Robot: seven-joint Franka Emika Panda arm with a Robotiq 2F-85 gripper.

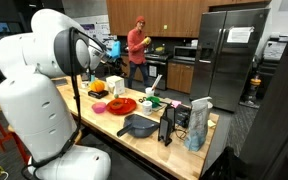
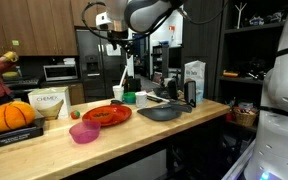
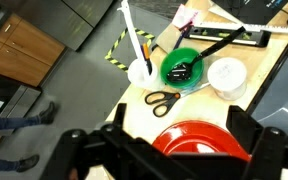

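My gripper [image 3: 180,118] hangs open high above the wooden counter [image 2: 144,135], with nothing between its dark fingers. Directly below it lies a red plate [image 3: 199,142], seen in both exterior views [image 1: 121,104] [image 2: 107,114]. Beyond the plate in the wrist view lie black-handled scissors [image 3: 162,100], a green bowl [image 3: 184,68] with a black utensil in it, a white cup [image 3: 141,70] holding tall utensils, and a round white container [image 3: 227,75]. In the exterior views the gripper [image 1: 112,55] [image 2: 118,32] sits well above all of these, touching none.
A grey pan [image 2: 164,112], a pink bowl [image 2: 84,131], an orange pumpkin [image 2: 12,115] on a black box and a tall carton [image 1: 197,125] share the counter. A person in red [image 1: 136,50] stands in the kitchen behind. A steel fridge [image 1: 229,55] stands beyond the counter's end.
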